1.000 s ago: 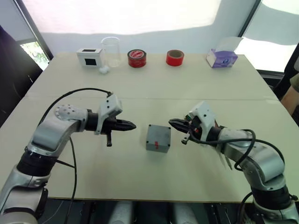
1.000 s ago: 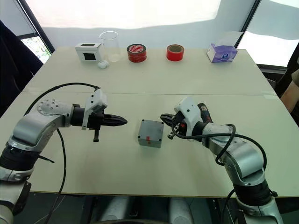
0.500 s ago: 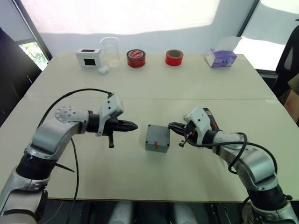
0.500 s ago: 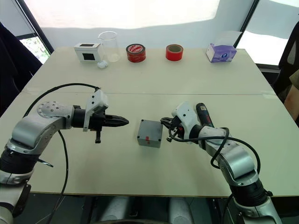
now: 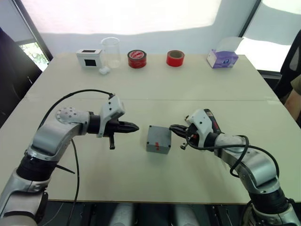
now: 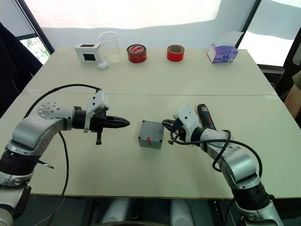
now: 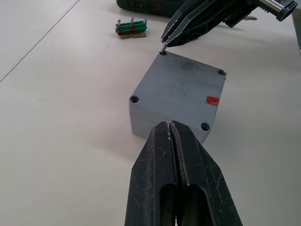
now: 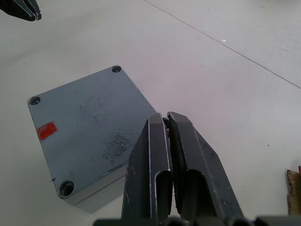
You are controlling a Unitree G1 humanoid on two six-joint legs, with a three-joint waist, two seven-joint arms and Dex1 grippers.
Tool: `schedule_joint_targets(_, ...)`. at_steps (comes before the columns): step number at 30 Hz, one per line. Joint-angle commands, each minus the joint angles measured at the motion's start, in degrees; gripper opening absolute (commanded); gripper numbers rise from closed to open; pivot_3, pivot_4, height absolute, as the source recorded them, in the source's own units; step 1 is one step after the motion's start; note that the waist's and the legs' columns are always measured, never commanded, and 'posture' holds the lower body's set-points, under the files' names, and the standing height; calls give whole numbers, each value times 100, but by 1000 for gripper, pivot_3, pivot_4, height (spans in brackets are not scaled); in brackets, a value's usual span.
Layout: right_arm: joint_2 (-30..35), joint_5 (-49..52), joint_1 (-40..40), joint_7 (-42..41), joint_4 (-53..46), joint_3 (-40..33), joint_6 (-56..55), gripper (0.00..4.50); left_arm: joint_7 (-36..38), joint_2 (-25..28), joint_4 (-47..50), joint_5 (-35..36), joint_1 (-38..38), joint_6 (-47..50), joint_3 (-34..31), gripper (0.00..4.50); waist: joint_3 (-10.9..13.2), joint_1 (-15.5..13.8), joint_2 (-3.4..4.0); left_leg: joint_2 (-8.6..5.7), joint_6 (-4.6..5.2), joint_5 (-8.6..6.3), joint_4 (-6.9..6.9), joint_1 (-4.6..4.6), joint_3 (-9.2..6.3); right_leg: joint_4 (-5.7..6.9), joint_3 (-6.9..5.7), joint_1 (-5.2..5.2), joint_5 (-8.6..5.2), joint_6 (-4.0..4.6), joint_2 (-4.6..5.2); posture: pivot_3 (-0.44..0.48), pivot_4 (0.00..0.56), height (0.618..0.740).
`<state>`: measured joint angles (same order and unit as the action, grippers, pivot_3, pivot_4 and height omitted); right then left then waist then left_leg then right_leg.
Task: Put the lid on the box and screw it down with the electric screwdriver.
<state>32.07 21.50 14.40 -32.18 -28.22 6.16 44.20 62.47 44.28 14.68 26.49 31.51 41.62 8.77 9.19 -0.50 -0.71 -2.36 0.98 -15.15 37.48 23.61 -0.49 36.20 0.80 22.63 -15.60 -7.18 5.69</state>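
Small square grey plastic lid [image 7: 181, 92] seated on grey box [image 5: 158, 147], bearing plain red sticker [image 7: 212, 100], no legible writing. Left gripper [image 5: 132, 126] closed, empty; right gripper [image 7: 164, 43] pinching a small screw [image 7: 162, 49] at lid's corner.

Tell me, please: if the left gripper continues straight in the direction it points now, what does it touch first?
Most likely the box: the left gripper, shut, aims at it across bare table, though it might pass just over the lid.
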Motion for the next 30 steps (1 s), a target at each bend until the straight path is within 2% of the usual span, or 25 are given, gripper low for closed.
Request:
schedule_joint_targets(1, -28, 31, 30, -36, -65, 5, -3, 57, 42, 10, 79, -14, 67, -117, -39, 0, 0, -1, 0, 0, 0, 0, 0, 0, 0, 0, 0, 0, 0, 0, 0, 0, 150, 740)
schedule_joint_targets(12, 23, -18, 71, -87, -2, 34, -3, 57, 32, -23, 54, -42, 37, -182, -2, 0, 0, -1, 0, 0, 0, 0, 0, 0, 0, 0, 0, 0, 0, 0, 0, 0, 150, 740)
schedule_joint_targets(15, 26, -42, 71, -76, 15, 5, -17, 855, 26, -23, 52, -41, 40, -178, -5, 0, 0, -3, 0, 0, 0, 0, 0, 0, 0, 0, 0, 0, 0, 0, 0, 0, 150, 740)
schedule_joint_targets(20, -63, -39, 91, 64, 29, -180, -3, 2821, 3, -19, 61, -22, 22, -166, -21, 0, 0, -1, 0, 0, 0, 0, 0, 0, 0, 0, 0, 0, 0, 0, -1, 0, 150, 740)
schedule_joint_targets(24, -152, 97, 148, 261, 20, -504, 172, 2821, -38, -71, 49, 52, 22, -136, -81, 0, 0, -7, 0, 0, 0, 0, 0, 0, 0, 0, 0, 0, 0, 0, -1, 0, 150, 740)
schedule_joint_targets(28, -591, 663, 656, 870, 134, -1473, 1059, 2821, -109, -308, 8, 392, 257, 81, -322, 0, 0, -6, 0, 0, -4, 2, 1, 0, 0, 3, 2, 1, 0, 0, 0, 0, 150, 740)
schedule_joint_targets(30, -573, 928, 881, 911, 125, -1807, 1472, 2821, -153, -400, 25, 495, 363, 165, -381, 0, 0, -16, 0, 1, -7, 4, 0, 0, -1, 5, 2, 2, 0, 0, -1, 0, 150, 740)
